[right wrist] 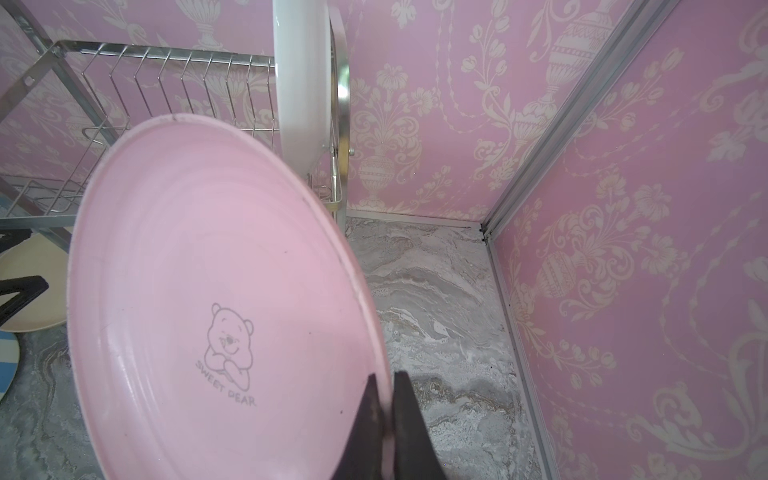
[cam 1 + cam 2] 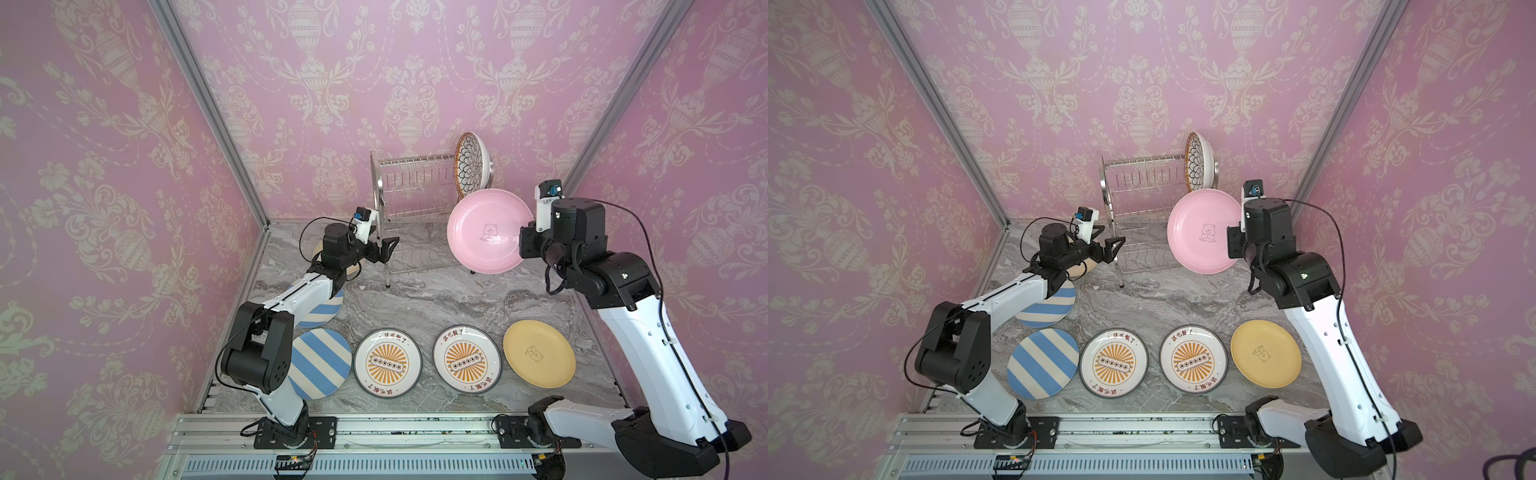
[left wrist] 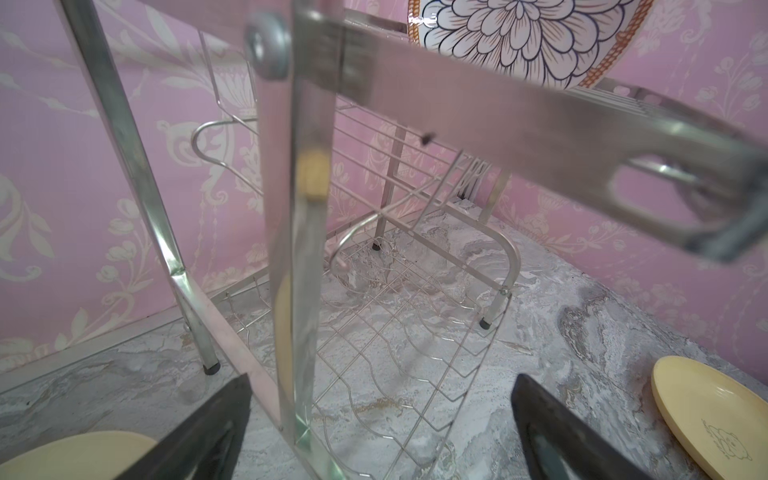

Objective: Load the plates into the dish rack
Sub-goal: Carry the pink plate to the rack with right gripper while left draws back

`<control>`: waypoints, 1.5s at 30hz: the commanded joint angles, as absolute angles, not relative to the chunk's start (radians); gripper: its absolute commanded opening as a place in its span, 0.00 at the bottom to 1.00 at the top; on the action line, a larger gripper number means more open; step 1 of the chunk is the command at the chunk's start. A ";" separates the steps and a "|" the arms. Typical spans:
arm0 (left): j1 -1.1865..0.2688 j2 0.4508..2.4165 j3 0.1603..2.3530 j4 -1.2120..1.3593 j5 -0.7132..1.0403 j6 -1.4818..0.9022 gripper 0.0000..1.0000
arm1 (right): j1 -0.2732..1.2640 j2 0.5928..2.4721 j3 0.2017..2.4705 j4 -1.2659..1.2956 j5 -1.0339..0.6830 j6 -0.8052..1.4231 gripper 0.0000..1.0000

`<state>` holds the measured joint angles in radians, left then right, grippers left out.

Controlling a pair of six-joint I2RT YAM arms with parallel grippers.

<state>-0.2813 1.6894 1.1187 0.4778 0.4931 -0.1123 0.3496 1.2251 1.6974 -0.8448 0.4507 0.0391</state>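
My right gripper (image 1: 386, 379) is shut on the rim of the pink plate (image 2: 488, 232) (image 2: 1202, 230) (image 1: 216, 291). It holds the plate tilted on edge, off the table, at the right end of the dish rack (image 2: 415, 195) (image 2: 1142, 195) (image 1: 166, 70). The dark petal-patterned plate (image 2: 471, 162) (image 2: 1196, 160) (image 3: 519, 37) stands upright in the rack's upper tier at its right end. My left gripper (image 2: 388, 249) (image 2: 1115, 248) (image 3: 382, 378) is open at the rack's left end frame (image 3: 291, 291), gripping nothing.
Flat along the front of the marble table (image 2: 415, 303) lie a striped plate (image 2: 322, 361), two sunburst plates (image 2: 387, 363) (image 2: 466, 359) and a cream-yellow plate (image 2: 539, 353). A second striped plate (image 2: 322, 309) and a cream plate (image 2: 353, 270) lie partly under my left arm. Pink walls close three sides.
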 commanded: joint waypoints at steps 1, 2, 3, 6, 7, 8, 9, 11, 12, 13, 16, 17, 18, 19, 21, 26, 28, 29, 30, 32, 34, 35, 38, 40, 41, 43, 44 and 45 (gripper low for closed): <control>-0.272 1.729 1.174 0.531 0.527 -0.070 0.99 | 0.356 1.197 1.724 -0.762 0.491 0.008 0.00; -0.272 1.743 1.185 0.531 0.528 -0.069 0.99 | 0.356 1.194 1.719 -0.760 0.490 0.007 0.00; -0.272 1.757 1.196 0.532 0.530 -0.068 0.99 | 0.355 1.193 1.714 -0.757 0.489 0.006 0.00; -0.272 1.792 1.214 0.559 0.538 -0.072 0.99 | 0.355 1.187 1.698 -0.753 0.489 0.000 0.00; -0.272 1.803 1.224 0.561 0.546 -0.076 0.99 | 0.357 1.184 1.692 -0.751 0.491 -0.002 0.00; -0.272 1.812 1.231 0.561 0.554 -0.080 0.99 | 0.355 1.182 1.689 -0.749 0.497 -0.005 0.00; -0.273 1.819 1.239 0.564 0.565 -0.087 0.99 | 0.356 1.180 1.689 -0.749 0.500 -0.009 0.00; -0.274 1.822 1.238 0.590 0.579 -0.104 0.99 | 0.357 1.174 1.684 -0.740 0.507 -0.014 0.00; -0.276 1.820 1.235 0.603 0.585 -0.111 0.99 | 0.356 1.169 1.683 -0.734 0.508 -0.018 0.00; -0.279 1.816 1.233 0.606 0.590 -0.112 0.99 | 0.356 1.169 1.683 -0.731 0.514 -0.023 0.00; -0.290 1.808 1.239 0.588 0.603 -0.101 0.99 | 0.356 1.173 1.684 -0.732 0.526 -0.036 0.00; -0.293 1.808 1.242 0.587 0.609 -0.100 0.99 | 0.355 1.173 1.684 -0.731 0.526 -0.038 0.00; -0.297 1.810 1.244 0.586 0.614 -0.100 0.99 | 0.356 1.173 1.681 -0.731 0.525 -0.038 0.00; -0.301 1.811 1.247 0.586 0.619 -0.100 0.99 | 0.355 1.174 1.679 -0.729 0.522 -0.036 0.00; -0.307 1.815 1.252 0.576 0.627 -0.098 0.99 | 0.355 1.174 1.676 -0.727 0.518 -0.035 0.00; -0.322 1.811 1.250 0.563 0.640 -0.094 0.99 | 0.356 1.174 1.675 -0.722 0.532 -0.045 0.00; -0.330 1.803 1.250 0.560 0.648 -0.096 0.99 | 0.356 1.179 1.679 -0.720 0.550 -0.059 0.00; -0.334 1.800 1.251 0.560 0.654 -0.098 0.99 | 0.355 1.181 1.680 -0.719 0.555 -0.064 0.00; -0.339 1.797 1.250 0.559 0.660 -0.103 0.99 | 0.356 1.181 1.682 -0.714 0.561 -0.067 0.00; -0.351 1.789 1.246 0.552 0.666 -0.106 0.99 | 0.355 1.182 1.686 -0.706 0.569 -0.076 0.00; -0.366 1.779 1.236 0.560 0.665 -0.111 0.99 | 0.356 1.183 1.695 -0.694 0.585 -0.088 0.00; -0.373 1.777 1.228 0.570 0.664 -0.117 0.99 | 0.355 1.186 1.701 -0.690 0.594 -0.096 0.00; -0.397 1.770 1.205 0.610 0.678 -0.149 0.99 | 0.355 1.186 1.709 -0.650 0.615 -0.119 0.00; -0.409 1.769 1.195 0.625 0.688 -0.167 0.99 | 0.355 1.184 1.705 -0.602 0.626 -0.132 0.00; -0.414 1.767 1.191 0.630 0.690 -0.173 0.99 | 0.355 1.185 1.704 -0.578 0.639 -0.141 0.00; -0.421 1.765 1.187 0.635 0.695 -0.180 0.99 | 0.356 1.189 1.699 -0.513 0.661 -0.160 0.00; -0.423 1.765 1.183 0.635 0.691 -0.180 0.99 | 0.357 1.191 1.689 -0.466 0.675 -0.179 0.00; -0.423 1.764 1.180 0.635 0.685 -0.182 0.99 | 0.358 1.191 1.676 -0.414 0.680 -0.196 0.00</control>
<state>-0.4107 1.8057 1.1976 0.6033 0.6384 -0.1246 0.3496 1.1980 1.6817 -0.6136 0.6228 -0.1429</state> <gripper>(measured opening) 0.994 0.072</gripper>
